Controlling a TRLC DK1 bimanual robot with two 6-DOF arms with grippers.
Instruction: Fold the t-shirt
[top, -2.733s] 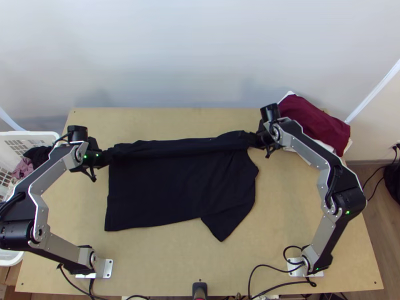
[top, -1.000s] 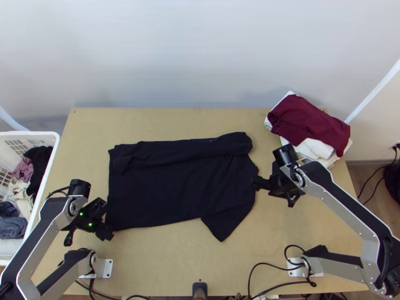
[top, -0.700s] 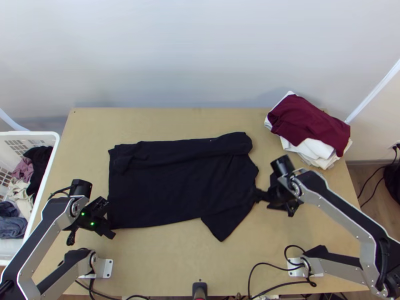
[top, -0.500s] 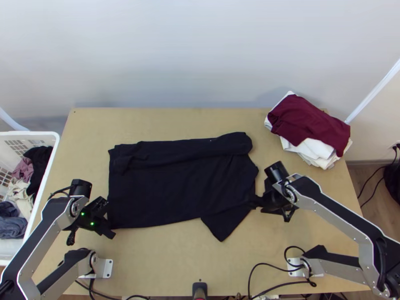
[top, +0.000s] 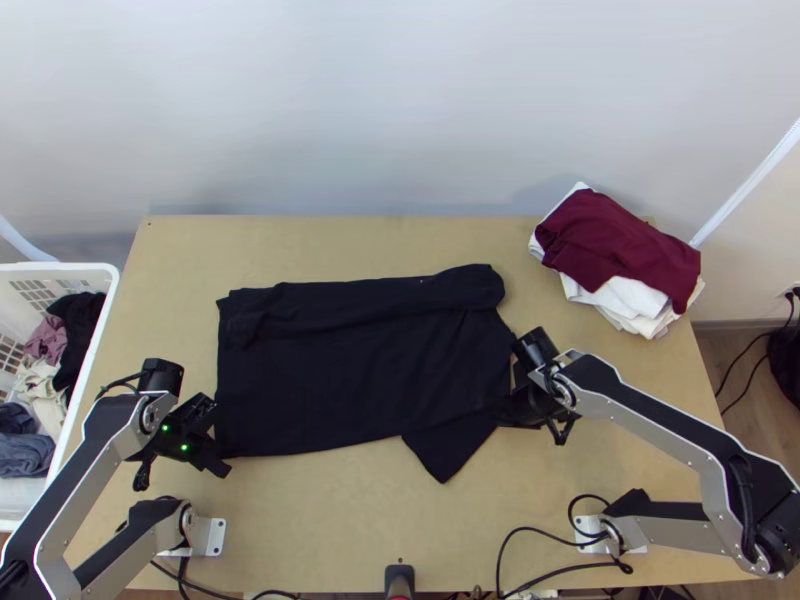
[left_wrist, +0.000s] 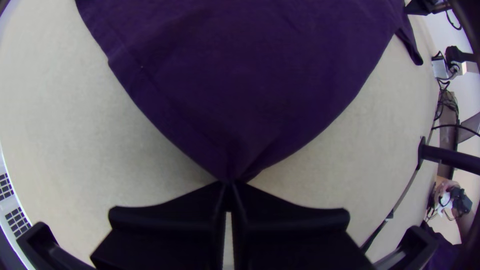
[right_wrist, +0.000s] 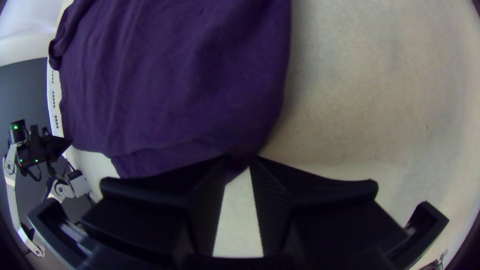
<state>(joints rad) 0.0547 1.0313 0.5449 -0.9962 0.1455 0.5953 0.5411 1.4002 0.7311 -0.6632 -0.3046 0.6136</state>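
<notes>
Black cotton-looking t-shirt (top: 360, 365) lies mostly flat on the light wooden desk (top: 400, 240), w/ a thicker, turned-over band (top: 370, 295) along its far side & near sleeve (top: 443, 455) poking out toward the near edge. L claw (left_wrist: 228, 184) is closed on the near corner at the shirt's left end. R claw (right_wrist: 239, 159) is at the right end, by the near sleeve; its fingers are a bit apart w/ cloth b/w the tips, so no firm grip can be confirmed.

Prob. step: set both grips, then bring the near side over toward the far band; this fold hasn't begun yet.

Risks: if R claw lifts before it's shut on the cloth, that end prob. slips out & the fold goes skewed, b/c only L claw would be pulling. R claw may also catch just the top layer, leaving the lower one behind, or bunch the sleeve into a lump. L claw's bite looks small, right at the corner, so a fast or uneven tug cd. pop it loose. Too much pull b/w the two might drag the whole shirt & unroll the far band.

Maroon folded cloth (top: 620, 245) on a pile of white cloths (top: 640, 310) sits at the far right, well apart from the shirt.
</notes>
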